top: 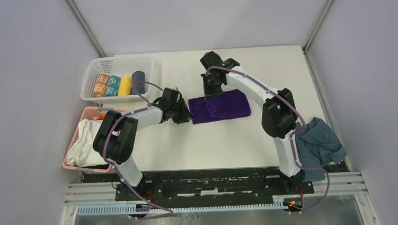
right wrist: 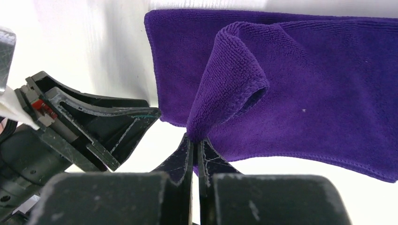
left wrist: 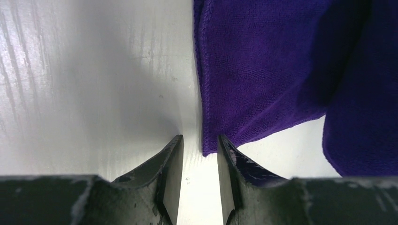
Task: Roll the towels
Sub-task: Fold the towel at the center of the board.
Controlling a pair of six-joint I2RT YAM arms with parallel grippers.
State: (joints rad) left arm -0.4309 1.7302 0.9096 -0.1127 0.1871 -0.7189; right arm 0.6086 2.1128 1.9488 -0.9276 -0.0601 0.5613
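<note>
Purple towel (top: 222, 107) on bench (top: 198, 148): raised fold pinched in closed right jaws; corner between part-open left jaws, not gripped.

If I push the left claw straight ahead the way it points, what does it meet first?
The purple towel. Its near corner lies right at the tips of the left claw, just inside the gap, though how high the tips ride above the cloth is unclear.

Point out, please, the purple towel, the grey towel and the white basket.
purple towel (top: 222, 107): top view, middle of cloth.
grey towel (top: 322, 142): top view, middle of heap.
white basket (top: 89, 79): top view, left wall.
</note>
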